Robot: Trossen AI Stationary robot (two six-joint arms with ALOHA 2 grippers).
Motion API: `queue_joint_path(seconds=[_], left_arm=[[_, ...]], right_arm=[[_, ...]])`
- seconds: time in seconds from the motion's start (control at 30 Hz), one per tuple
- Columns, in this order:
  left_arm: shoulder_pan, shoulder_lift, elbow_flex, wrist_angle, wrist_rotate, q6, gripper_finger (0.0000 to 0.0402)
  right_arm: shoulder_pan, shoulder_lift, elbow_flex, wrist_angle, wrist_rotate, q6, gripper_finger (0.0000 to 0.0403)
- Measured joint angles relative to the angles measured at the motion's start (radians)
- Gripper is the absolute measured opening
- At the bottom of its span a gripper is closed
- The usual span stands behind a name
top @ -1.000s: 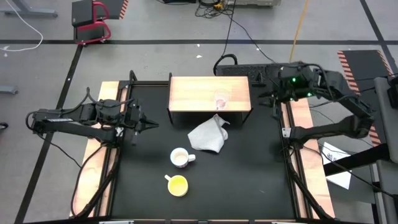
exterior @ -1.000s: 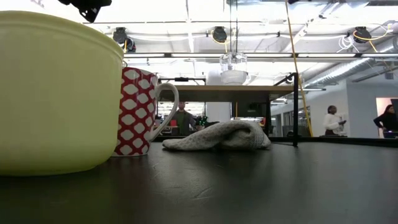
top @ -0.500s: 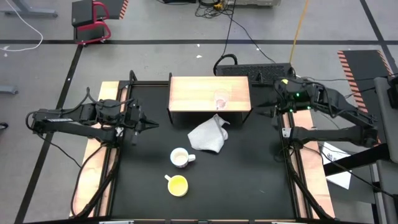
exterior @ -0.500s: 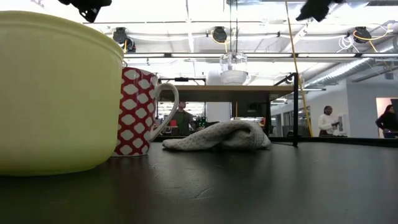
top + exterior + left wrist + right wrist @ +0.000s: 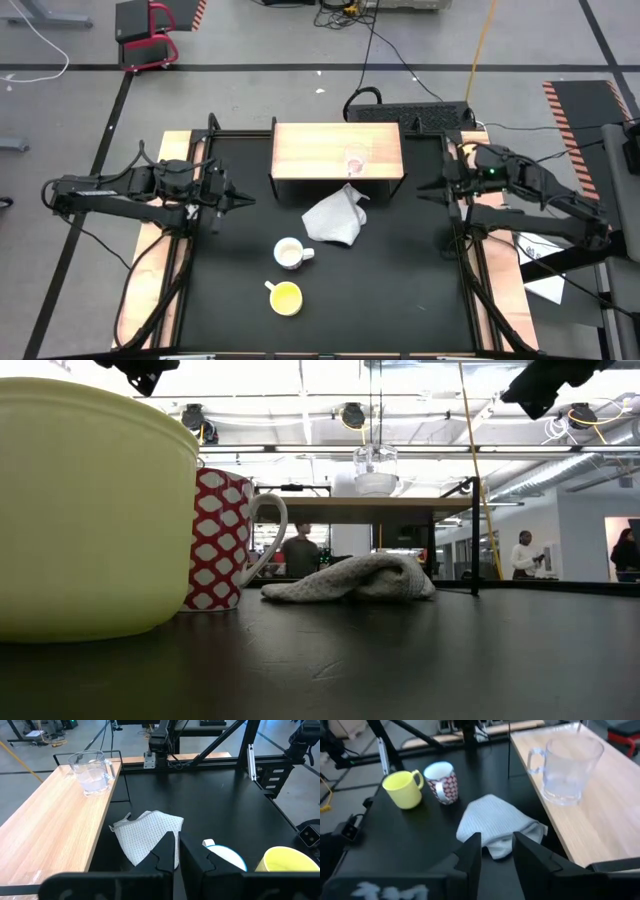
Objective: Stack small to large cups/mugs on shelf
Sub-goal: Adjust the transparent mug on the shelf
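Right tool [image 5: 496, 851] slightly spread, empty; left tool [image 5: 176, 855] pressed together; mug [image 5: 222, 538] pattern red in low and right wrist views.

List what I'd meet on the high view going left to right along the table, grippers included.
left gripper → yellow cup → white patterned mug → grey-white cloth → clear glass cup on the shelf → right gripper.

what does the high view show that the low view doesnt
Only the high view shows the shelf's wooden top from above, with the glass cup near its front right, and both arms at the table's sides. Only the low view shows people in the room behind. Both show the yellow cup, patterned mug and cloth.
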Motion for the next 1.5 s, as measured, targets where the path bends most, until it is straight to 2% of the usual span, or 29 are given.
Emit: queue_joint_path(seconds=[0.23,0.43,0.57,0.77,0.87,1.17,1.5], left_arm=[[0.0,0.0,0.0,0.0,0.0,-0.002,0.0026],[0.0,0.0,0.0,0.0,0.0,0.0,0.0026],[0.0,0.0,0.0,0.0,0.0,-0.001,0.0026],[0.0,0.0,0.0,0.0,0.0,-0.003,0.0026],[0.0,0.0,0.0,0.0,0.0,-0.007,0.0026],[0.0,0.0,0.0,0.0,0.0,-0.023,0.0026],[0.0,0.0,0.0,0.0,0.0,-0.026,0.0026]], right_arm=[[0.0,-0.06,-0.07,0.087,-0.032,0.01,0.005],[0.0,-0.073,-0.124,0.09,-0.032,0.003,0.0003],[0.0,-0.09,-0.162,0.092,-0.034,-0.003,0.0003],[0.0,-0.152,-0.247,0.179,-0.11,0.002,0.0001],[0.0,-0.192,-0.283,0.2,-0.112,0.01,0.0001],[0.0,-0.295,-0.285,0.213,-0.136,0.013,0.0],[0.0,-0.307,-0.285,0.212,-0.135,0.013,0.0]])
